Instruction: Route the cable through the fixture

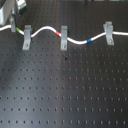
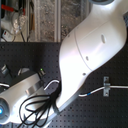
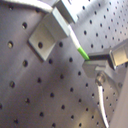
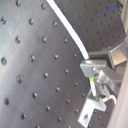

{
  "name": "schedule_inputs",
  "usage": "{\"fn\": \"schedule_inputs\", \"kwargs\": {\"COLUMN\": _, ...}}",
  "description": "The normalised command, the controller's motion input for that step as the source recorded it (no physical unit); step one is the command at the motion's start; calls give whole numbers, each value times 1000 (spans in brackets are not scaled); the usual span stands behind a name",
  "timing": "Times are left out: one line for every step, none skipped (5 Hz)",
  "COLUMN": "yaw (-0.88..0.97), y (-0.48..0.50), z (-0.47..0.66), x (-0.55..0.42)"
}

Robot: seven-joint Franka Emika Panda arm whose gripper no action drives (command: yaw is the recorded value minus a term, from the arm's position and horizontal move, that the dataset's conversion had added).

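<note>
the claw (image 1: 13, 23) sits at the far corner of the black perforated table (image 1: 65, 90), on the first exterior view's left, and it is pinching the white cable (image 1: 47, 28) at its green band (image 3: 80, 51); in the first wrist view the fingertips (image 3: 97, 62) close on the cord right where the green ends, and the second wrist view shows the same grip with a sliver of green just outside the pads, toward the clip. just beside the claw stands the nearest grey clip (image 1: 27, 37), and the cable lies in its forked top. running away from the claw, the cord dips and rises to the middle clip (image 1: 63, 38), where a red band (image 1: 58, 33) sits just short of the fork, then sags again past a blue band (image 1: 88, 40) and climbs to the farthest clip (image 1: 108, 33), well apart from the claw. in the second exterior view the white arm (image 2: 90, 55) fills most of the frame, hiding the claw; only one clip (image 2: 106, 86) with a stretch of cable through it shows, and a black cable bundle (image 2: 37, 107) loops near the arm's wrist.
</note>
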Motion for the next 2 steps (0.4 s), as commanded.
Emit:
{"fn": "schedule_inputs", "kwargs": {"yaw": 0, "y": 28, "z": 7, "x": -196}}
{"fn": "schedule_inputs", "kwargs": {"yaw": 0, "y": 9, "z": 1, "x": -124}}
